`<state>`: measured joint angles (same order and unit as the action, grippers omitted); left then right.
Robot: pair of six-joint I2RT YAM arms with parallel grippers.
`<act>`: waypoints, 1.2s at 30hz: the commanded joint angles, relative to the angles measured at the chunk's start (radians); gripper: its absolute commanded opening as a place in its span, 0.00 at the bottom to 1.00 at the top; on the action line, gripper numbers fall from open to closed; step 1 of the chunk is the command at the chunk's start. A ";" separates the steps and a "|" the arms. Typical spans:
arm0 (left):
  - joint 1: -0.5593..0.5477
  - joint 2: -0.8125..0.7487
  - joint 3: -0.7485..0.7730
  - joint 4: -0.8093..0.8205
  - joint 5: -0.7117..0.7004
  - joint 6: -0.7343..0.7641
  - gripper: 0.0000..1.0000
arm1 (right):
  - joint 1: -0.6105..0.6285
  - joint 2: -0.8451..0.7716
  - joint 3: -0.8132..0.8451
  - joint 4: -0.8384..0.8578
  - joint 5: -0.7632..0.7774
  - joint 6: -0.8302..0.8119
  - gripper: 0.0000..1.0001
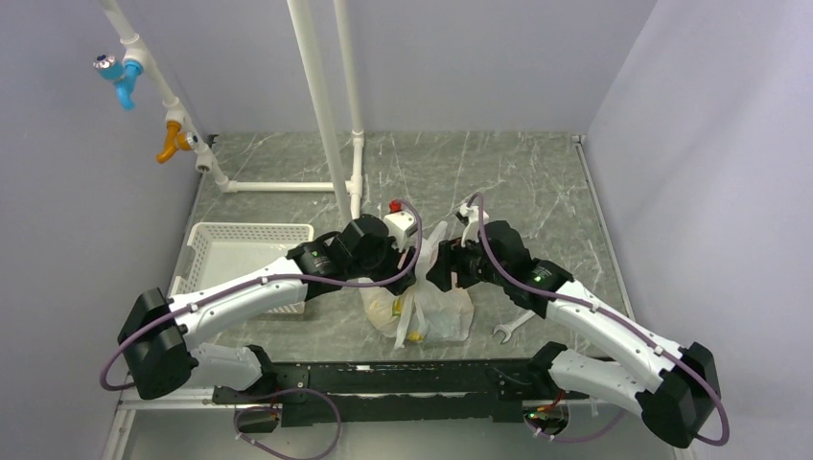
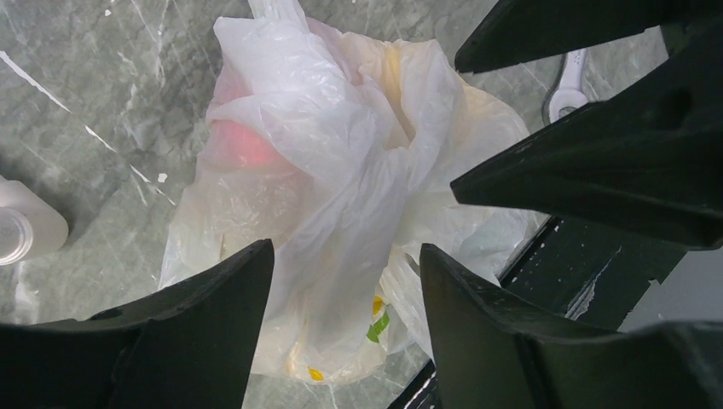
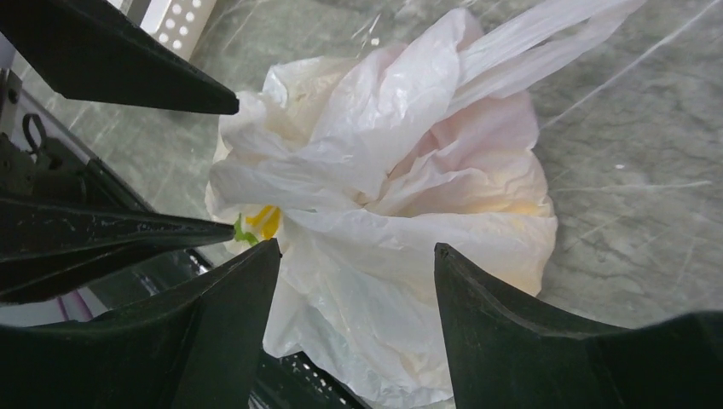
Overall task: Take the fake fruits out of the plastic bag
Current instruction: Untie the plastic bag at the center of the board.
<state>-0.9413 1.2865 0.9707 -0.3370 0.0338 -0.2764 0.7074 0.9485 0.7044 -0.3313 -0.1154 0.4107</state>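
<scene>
Black fingers of the left gripper fill the bottom of the left wrist view. They are spread wide apart and grip nothing. Right under them sits the thin, crinkly white plastic bag with small yellow and green prints, scrunched together at its top. The fake fruits are inside it and show only as soft colours through the plastic: a red-pink glow on one side and a warm yellow glow on the other. The right gripper hangs over the same bag from the other side. Its two dark fingers are also far apart and empty. One long loop handle stretches away from the bag toward the far side. From above, the bag lies on the grey marbled table near the front edge, in the middle, between the two grippers. A white plastic tray with little holes rests well off to the left. A small silver wrench lies just right of the bag. The end of a white pipe is near the bag.
</scene>
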 commanded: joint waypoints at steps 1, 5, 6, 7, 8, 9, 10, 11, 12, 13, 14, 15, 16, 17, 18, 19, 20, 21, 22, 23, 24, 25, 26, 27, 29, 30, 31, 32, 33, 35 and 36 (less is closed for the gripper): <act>0.002 0.008 0.004 0.056 0.011 -0.011 0.67 | -0.002 0.017 0.014 0.085 -0.096 -0.005 0.69; 0.002 0.035 0.014 0.047 -0.001 -0.023 0.60 | -0.002 0.013 -0.001 0.079 -0.060 0.036 0.68; 0.002 0.041 0.017 0.041 0.001 -0.022 0.60 | -0.001 0.007 -0.005 0.086 -0.056 0.044 0.68; 0.002 0.042 0.016 0.041 0.001 -0.020 0.60 | -0.001 0.004 -0.016 0.102 -0.063 0.042 0.69; 0.001 0.039 0.011 0.046 0.002 -0.022 0.59 | -0.002 0.003 -0.024 0.116 -0.075 0.041 0.69; 0.002 0.036 0.005 0.051 0.002 -0.022 0.59 | -0.001 0.007 -0.029 0.125 -0.082 0.043 0.69; 0.002 0.032 -0.001 0.055 0.002 -0.023 0.56 | -0.002 0.016 -0.027 0.126 -0.085 0.043 0.69; 0.002 0.030 -0.002 0.055 0.006 -0.026 0.53 | -0.003 0.028 -0.021 0.119 -0.084 0.041 0.69; 0.002 0.030 0.002 0.051 0.005 -0.026 0.50 | -0.002 0.045 -0.015 0.110 -0.080 0.040 0.68; 0.001 0.030 0.006 0.047 0.004 -0.024 0.46 | -0.003 0.051 -0.012 0.108 -0.083 0.038 0.66; 0.001 0.030 0.009 0.046 0.008 -0.022 0.43 | -0.002 0.055 -0.013 0.119 -0.094 0.035 0.65; 0.002 0.028 0.007 0.049 0.010 -0.020 0.39 | -0.002 0.057 -0.016 0.134 -0.109 0.032 0.63; 0.002 0.027 0.004 0.056 0.013 -0.021 0.33 | -0.001 0.060 -0.019 0.143 -0.120 0.031 0.61; 0.002 0.025 0.002 0.062 0.014 -0.023 0.31 | 0.000 0.062 -0.019 0.148 -0.124 0.029 0.60; 0.002 0.026 0.001 0.067 0.018 -0.028 0.29 | 0.001 0.062 -0.015 0.146 -0.121 0.027 0.59; 0.002 0.028 0.000 0.069 0.025 -0.032 0.26 | 0.001 0.063 -0.011 0.139 -0.110 0.023 0.59; 0.002 0.031 0.003 0.067 0.031 -0.033 0.21 | 0.002 0.064 -0.008 0.132 -0.096 0.017 0.59; 0.002 0.033 0.005 0.066 0.034 -0.034 0.18 | 0.003 0.065 -0.008 0.129 -0.082 0.009 0.59; 0.001 0.034 0.007 0.063 0.033 -0.036 0.13 | 0.007 0.068 -0.009 0.127 -0.061 0.002 0.59; 0.001 0.033 0.007 0.062 0.028 -0.038 0.06 | 0.015 0.072 -0.009 0.123 -0.035 -0.005 0.59; 0.001 0.029 0.005 0.064 0.025 -0.042 0.00 | 0.028 0.078 -0.006 0.118 -0.013 -0.015 0.59; 0.001 0.026 0.004 0.064 0.021 -0.050 0.00 | 0.044 0.087 -0.002 0.112 0.009 -0.024 0.60; 0.002 0.023 0.004 0.065 0.022 -0.055 0.00 | 0.067 0.096 0.004 0.107 0.038 -0.029 0.60; 0.002 0.020 0.006 0.063 0.024 -0.060 0.00 | 0.091 0.108 0.011 0.101 0.071 -0.033 0.61; 0.002 0.014 0.014 0.059 0.031 -0.063 0.00 | 0.143 0.132 0.025 0.087 0.169 -0.038 0.61; 0.002 0.010 0.014 0.058 0.032 -0.063 0.00 | 0.166 0.138 0.028 0.087 0.214 -0.037 0.60; 0.001 0.005 0.013 0.058 0.027 -0.065 0.00 | 0.186 0.144 0.031 0.088 0.246 -0.035 0.57; 0.001 -0.001 0.011 0.054 0.016 -0.070 0.00 | 0.204 0.145 0.037 0.089 0.264 -0.032 0.53; 0.001 -0.006 0.012 0.043 -0.004 -0.079 0.00 | 0.214 0.144 0.040 0.089 0.281 -0.026 0.48; 0.002 -0.012 0.021 -0.003 -0.051 -0.108 0.00 | 0.226 0.130 0.033 0.096 0.301 -0.016 0.36; 0.002 -0.015 0.025 -0.025 -0.087 -0.120 0.00 | 0.229 0.117 0.025 0.105 0.309 -0.014 0.31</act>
<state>-0.9413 1.3148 0.9691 -0.3264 0.0319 -0.3416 0.9176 1.0985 0.6907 -0.2527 0.0830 0.3904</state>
